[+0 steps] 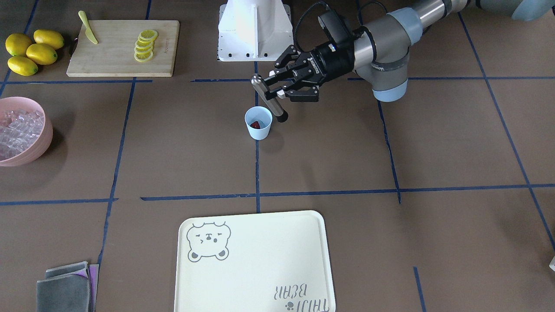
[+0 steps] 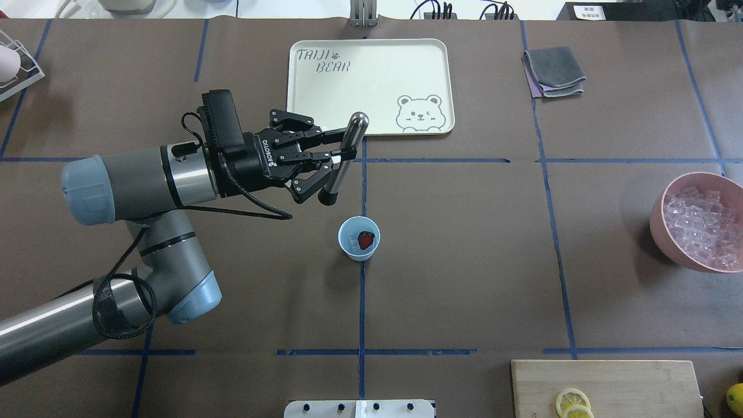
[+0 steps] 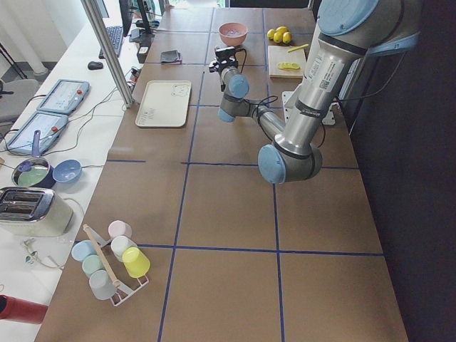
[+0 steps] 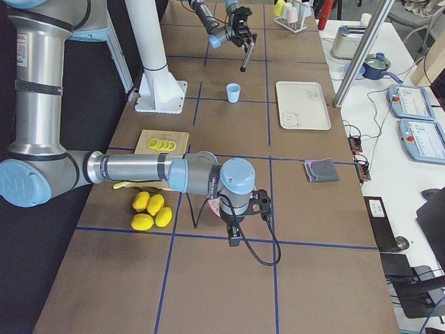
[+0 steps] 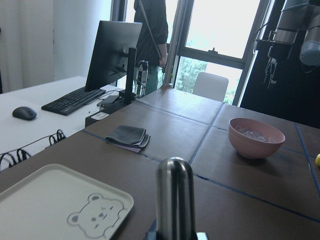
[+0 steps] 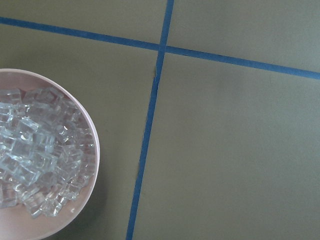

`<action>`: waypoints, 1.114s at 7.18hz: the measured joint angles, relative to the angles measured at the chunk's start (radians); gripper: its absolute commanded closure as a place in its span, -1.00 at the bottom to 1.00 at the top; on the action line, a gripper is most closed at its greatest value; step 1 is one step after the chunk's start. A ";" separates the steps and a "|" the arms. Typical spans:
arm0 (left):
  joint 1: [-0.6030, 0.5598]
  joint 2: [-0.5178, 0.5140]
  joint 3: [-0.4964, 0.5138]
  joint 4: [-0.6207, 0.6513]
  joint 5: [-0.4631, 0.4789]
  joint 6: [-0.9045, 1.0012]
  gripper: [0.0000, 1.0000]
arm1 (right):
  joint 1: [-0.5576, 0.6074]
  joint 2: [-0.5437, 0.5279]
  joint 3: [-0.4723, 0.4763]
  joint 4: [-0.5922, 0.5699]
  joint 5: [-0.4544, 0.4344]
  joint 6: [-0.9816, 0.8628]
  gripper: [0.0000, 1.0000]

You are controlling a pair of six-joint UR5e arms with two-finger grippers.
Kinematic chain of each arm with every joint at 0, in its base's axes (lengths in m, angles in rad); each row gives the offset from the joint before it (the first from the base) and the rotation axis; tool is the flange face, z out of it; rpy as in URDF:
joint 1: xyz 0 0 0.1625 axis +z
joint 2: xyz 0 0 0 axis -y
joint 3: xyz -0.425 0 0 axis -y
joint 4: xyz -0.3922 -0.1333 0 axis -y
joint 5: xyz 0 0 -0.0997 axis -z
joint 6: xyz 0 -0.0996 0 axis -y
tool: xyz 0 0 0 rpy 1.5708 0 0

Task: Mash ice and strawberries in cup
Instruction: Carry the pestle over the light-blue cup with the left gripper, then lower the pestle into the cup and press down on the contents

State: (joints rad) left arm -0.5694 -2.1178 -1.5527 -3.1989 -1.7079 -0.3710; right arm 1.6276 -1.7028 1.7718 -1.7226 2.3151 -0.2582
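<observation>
The pale blue cup (image 2: 348, 247) stands upright near the table's middle and also shows in the front view (image 1: 260, 131). A red strawberry (image 2: 365, 240) and a clear ice cube (image 2: 352, 239) lie inside it. My left gripper (image 2: 338, 155) is shut on a metal muddler (image 2: 346, 152), held tilted above and just beyond the cup, its dark end beside the rim (image 1: 282, 117). The muddler's top shows in the left wrist view (image 5: 175, 197). My right gripper (image 4: 235, 240) shows only in the right side view, and it is open.
A pink bowl (image 2: 659, 223) full of ice cubes (image 6: 35, 155) stands at the table's right. A cream bear tray (image 2: 371, 87) lies beyond the cup. There are grey cloths (image 2: 554, 71), a cutting board (image 1: 117, 60) with lemon slices and a knife, and lemons (image 1: 32, 52).
</observation>
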 measured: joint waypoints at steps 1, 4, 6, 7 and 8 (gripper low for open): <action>0.022 -0.023 0.021 -0.048 0.028 0.019 1.00 | 0.000 0.000 0.000 0.000 0.001 0.000 -0.99; 0.058 -0.063 0.184 -0.253 0.063 0.085 1.00 | 0.000 0.001 0.000 0.000 0.001 0.000 -0.99; 0.083 -0.066 0.252 -0.339 0.086 0.095 1.00 | 0.000 0.001 0.001 0.000 0.001 0.000 -0.99; 0.108 -0.066 0.262 -0.355 0.111 0.096 1.00 | 0.000 0.000 0.001 0.000 0.001 0.000 -0.99; 0.130 -0.065 0.266 -0.362 0.132 0.096 1.00 | 0.000 0.000 0.001 0.000 0.001 0.000 -0.99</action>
State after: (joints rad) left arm -0.4393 -2.1830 -1.2871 -3.5612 -1.5761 -0.2747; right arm 1.6276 -1.7026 1.7731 -1.7227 2.3163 -0.2577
